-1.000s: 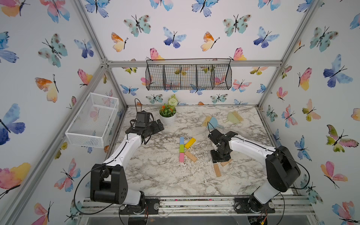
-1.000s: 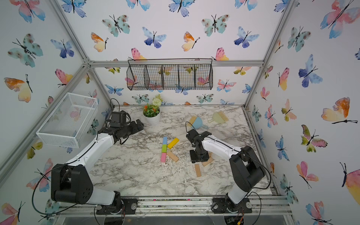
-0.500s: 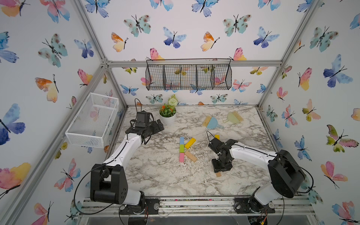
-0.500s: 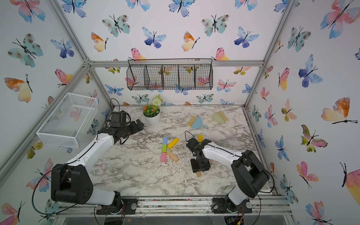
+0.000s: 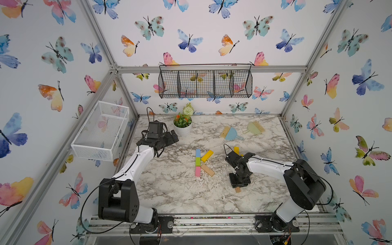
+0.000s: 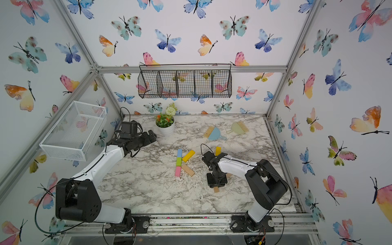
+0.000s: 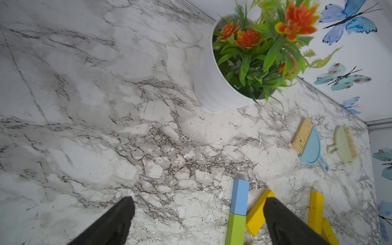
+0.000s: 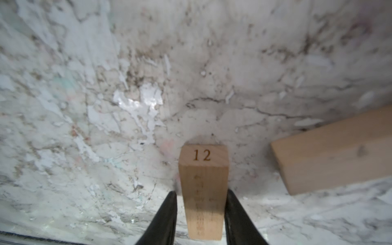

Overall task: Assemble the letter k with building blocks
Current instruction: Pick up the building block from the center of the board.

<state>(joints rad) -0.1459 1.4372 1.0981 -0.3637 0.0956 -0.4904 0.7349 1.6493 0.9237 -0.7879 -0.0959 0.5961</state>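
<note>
Both top views: blue bar (image 5: 198,153), green bar (image 5: 198,161), pink bar (image 5: 197,171) end to end as stem; yellow bar (image 5: 207,156), tan bar (image 5: 207,170) angled off it; k looks nearly formed. Right tool (image 8: 202,191) straddles spare tan bar (image 8: 203,169) on table (image 5: 180,195), grip unclear. Left tool (image 7: 198,200) gapes empty by plant pot (image 5: 182,129).
</note>
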